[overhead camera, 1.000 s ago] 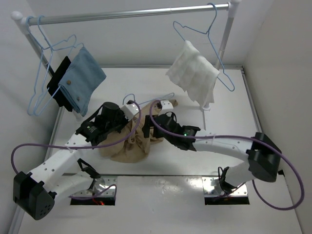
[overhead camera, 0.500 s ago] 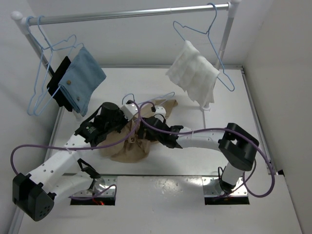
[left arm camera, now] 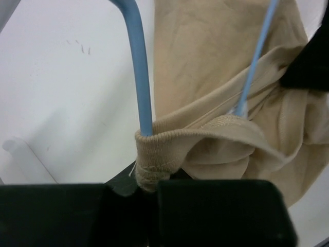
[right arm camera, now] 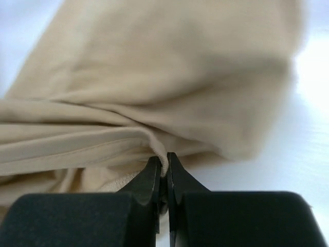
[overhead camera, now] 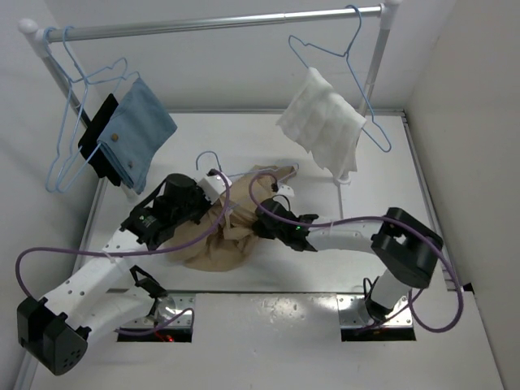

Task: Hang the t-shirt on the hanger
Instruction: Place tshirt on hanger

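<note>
Top view: tan cotton t-shirt [overhead camera: 221, 237] lies crumpled on the white table [overhead camera: 382, 183], centre-near, between the two arms. Thin light-blue wire hanger [overhead camera: 205, 156] lies with it, the hook poking out past the cloth on the far-left side and one wire arm running over the far part of the fabric. Left claw [overhead camera: 213, 187] sits on the cloth's far-left edge. Left wrist view: left claw [left arm camera: 149, 186] is clenched on the ribbed collar band, which wraps around one blue wire [left arm camera: 140, 67]; cannot tell whether the wire itself is pinched. A second wire passes under a fold to the right. Right claw [overhead camera: 266, 214] is low at the cloth's right side. Right wrist view: right claw [right arm camera: 162, 169] is clamped, fingers nearly together, on a thin ridge of the fabric [right arm camera: 154, 77]. Behind, a metal rail [overhead camera: 219, 24] carries hangers with a blue folded cloth [overhead camera: 140, 130] on the left and a white textured cloth [overhead camera: 321, 122] on the right.
</note>
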Controlling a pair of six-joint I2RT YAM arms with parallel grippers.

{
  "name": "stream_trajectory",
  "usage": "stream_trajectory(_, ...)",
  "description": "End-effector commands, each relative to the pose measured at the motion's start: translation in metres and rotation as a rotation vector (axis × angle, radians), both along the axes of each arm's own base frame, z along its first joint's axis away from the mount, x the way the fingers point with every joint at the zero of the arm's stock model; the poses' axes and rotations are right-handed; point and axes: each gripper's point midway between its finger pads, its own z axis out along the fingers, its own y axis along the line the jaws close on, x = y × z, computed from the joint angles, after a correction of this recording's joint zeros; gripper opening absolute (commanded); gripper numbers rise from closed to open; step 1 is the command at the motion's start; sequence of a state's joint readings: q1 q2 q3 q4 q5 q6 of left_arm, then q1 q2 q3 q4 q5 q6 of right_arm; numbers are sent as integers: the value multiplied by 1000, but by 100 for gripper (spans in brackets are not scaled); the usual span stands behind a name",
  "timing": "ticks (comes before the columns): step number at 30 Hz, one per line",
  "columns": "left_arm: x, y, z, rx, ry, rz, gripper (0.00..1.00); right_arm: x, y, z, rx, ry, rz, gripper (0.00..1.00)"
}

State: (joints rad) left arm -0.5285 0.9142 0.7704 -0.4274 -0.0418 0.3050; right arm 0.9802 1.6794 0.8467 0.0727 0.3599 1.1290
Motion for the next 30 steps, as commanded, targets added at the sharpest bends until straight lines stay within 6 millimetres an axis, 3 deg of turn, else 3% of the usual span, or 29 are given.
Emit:
stream_trajectory(1, 4, -1, 22, -65, -60, 12, 0, 0, -41, 12, 47, -27, -147, 0)
stream_trajectory(4, -6, -3, 35, -76, -98, -52, 0, -4, -91, 24, 38, -76, -273, 0)
stream_trajectory(6, -13, -3, 26, -54, -95, -108, 0, -7, -129, 22, -12, -112, -347, 0)
stream_trajectory(7, -19, -10, 26, -64, -95, -161, 0, -9, -137, 27, -14, -130, -363, 0)
stream_trajectory(8, -23, -11, 23, -60, -93, -189, 0, -6, -151, 44, 19, -175, -418, 0)
stream_trajectory(9, -27, -12, 18, -51, -90, -214, 0, -11, -167, 38, -20, -172, -441, 0)
stream_trajectory(13, -31, -11, 10, -3, -98, -268, 0, -13, -196, 54, -28, -225, -510, 0)
stream_trajectory(16, -34, -7, -1, 63, -80, -304, 0, -18, -210, 59, -67, -238, -535, 0)
stream_trajectory(20, -36, -3, 1, 129, -107, -351, 0, -18, -224, 68, -99, -269, -562, 0)
stream_trajectory(23, -39, 3, -5, 196, -102, -383, 0, -17, -226, 76, -113, -287, -556, 0)
stream_trajectory(30, -21, 35, -22, 346, -64, -232, 0, -12, -230, 95, -203, -325, -512, 0)
